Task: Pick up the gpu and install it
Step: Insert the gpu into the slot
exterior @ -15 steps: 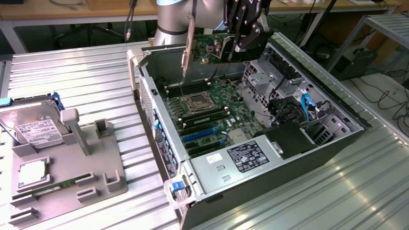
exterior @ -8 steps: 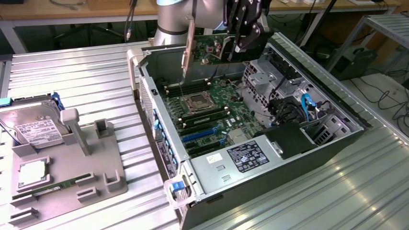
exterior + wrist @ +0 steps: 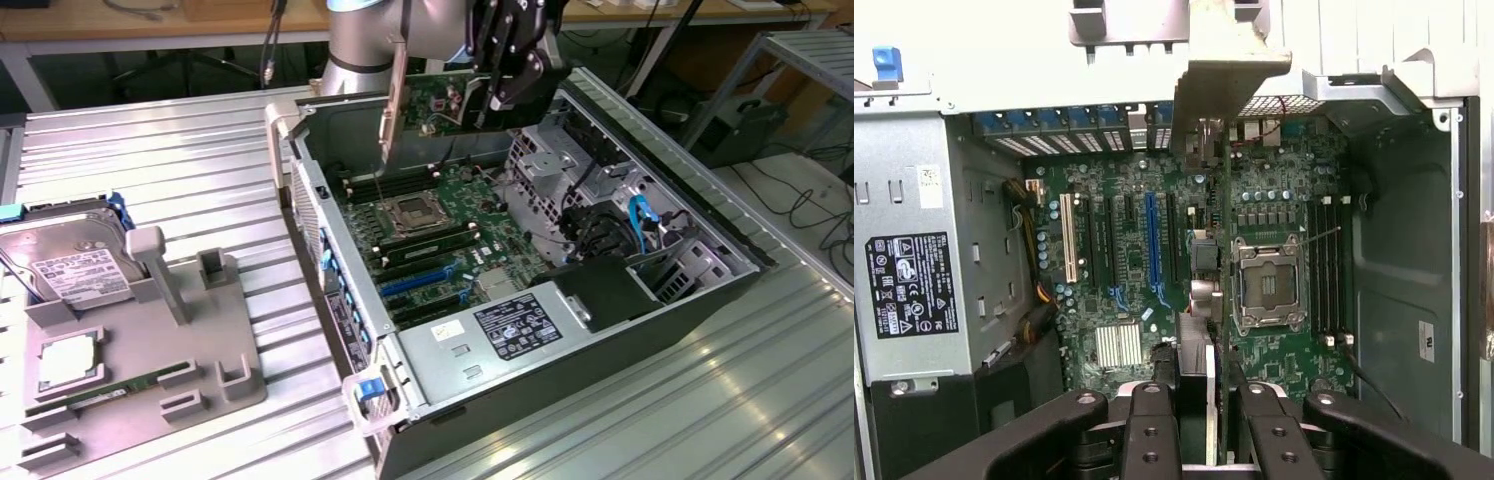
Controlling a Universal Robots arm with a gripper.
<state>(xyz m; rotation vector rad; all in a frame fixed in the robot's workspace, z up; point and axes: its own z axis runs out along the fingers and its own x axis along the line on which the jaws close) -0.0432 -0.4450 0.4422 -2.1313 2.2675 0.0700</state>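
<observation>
The gripper is clamped on the gpu, holding the green card on edge in the air above the open computer case. From the wrist view the two black fingers pinch the card between them, so that it is seen edge-on, running away from the camera with its silver bracket at the far end. In the exterior view that bracket hangs down on the side of the card nearest the exterior view's left, over the rear wall of the case.

The card is clear of the motherboard below it, not seated in anything. Under it lie the empty CPU socket with its metal frame, the dark memory slots beside it, and further along the blue expansion slot. The power supply with its black label sits at the near end of the case, and blue cables trail through the drive bay on the exterior view's right.

Well apart from the case, on the exterior view's left, a grey fixture stands on the ribbed metal table. It carries a silver hard drive with a white label, and a narrow green memory stick lies in it.
</observation>
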